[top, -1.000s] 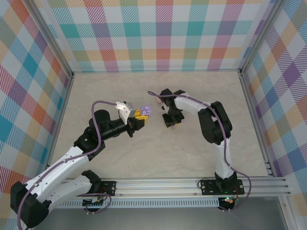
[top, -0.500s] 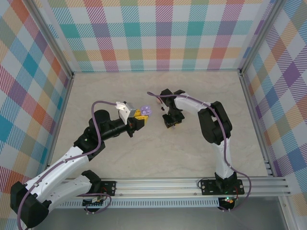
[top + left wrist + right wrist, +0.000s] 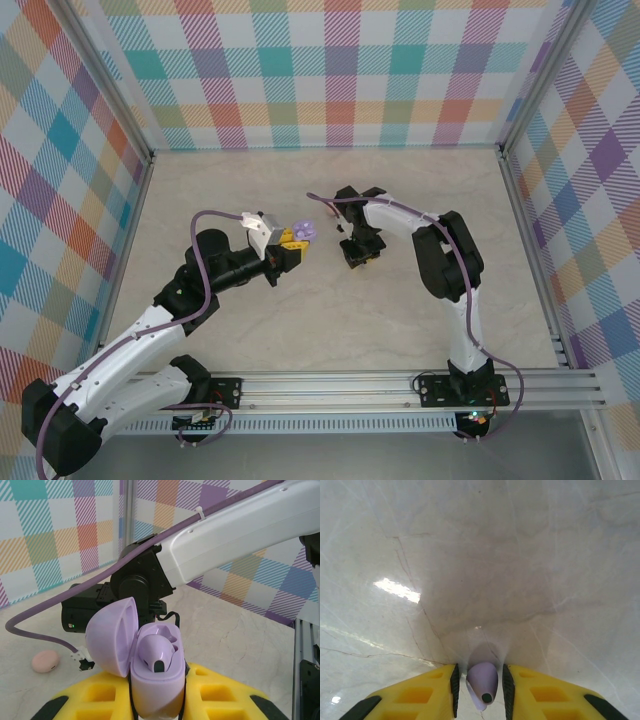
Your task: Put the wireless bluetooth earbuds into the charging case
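Within the right pincer [image 3: 479,686] — purple earbud [image 3: 483,678].

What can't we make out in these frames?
Charging case, second socket: left wrist view, hidden behind the seated earbud and the rim.
Earbud between the right fingers: top view, covered by the right gripper.
Pink disc: left wrist view, too small and soft for detail.

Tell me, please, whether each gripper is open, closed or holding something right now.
Left gripper: closed on the open purple charging case.
Right gripper: still open around a purple earbud.
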`<move>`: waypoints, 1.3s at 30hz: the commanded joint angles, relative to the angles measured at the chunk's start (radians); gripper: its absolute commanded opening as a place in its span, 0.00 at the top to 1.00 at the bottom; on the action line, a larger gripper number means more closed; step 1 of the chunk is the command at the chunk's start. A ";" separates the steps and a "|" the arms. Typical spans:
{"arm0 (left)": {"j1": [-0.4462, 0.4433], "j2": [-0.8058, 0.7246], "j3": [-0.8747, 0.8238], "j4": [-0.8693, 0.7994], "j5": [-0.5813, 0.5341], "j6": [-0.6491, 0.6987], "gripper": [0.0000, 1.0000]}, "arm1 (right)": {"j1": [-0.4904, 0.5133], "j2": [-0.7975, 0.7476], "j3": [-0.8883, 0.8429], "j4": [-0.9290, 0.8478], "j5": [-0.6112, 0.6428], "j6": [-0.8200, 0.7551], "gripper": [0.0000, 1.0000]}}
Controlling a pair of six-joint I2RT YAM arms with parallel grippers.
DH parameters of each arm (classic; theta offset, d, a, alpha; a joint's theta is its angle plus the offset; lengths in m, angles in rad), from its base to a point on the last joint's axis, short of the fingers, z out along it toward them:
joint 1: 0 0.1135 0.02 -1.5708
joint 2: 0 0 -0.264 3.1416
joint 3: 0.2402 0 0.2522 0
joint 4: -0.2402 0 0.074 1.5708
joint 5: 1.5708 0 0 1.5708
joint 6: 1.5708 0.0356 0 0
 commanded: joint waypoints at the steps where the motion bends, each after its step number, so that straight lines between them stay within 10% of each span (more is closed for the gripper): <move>1: 0.007 -0.015 0.007 0.023 0.000 -0.005 0.79 | 0.004 0.042 0.016 0.009 -0.024 0.021 0.70; 14: 0.008 -0.001 0.008 0.019 0.005 -0.006 0.78 | -0.030 -0.020 -0.037 0.086 -0.084 0.109 0.81; 39: 0.033 0.182 -0.019 0.198 -0.036 -0.193 0.80 | -0.268 -0.637 -0.500 0.678 -0.692 0.363 0.81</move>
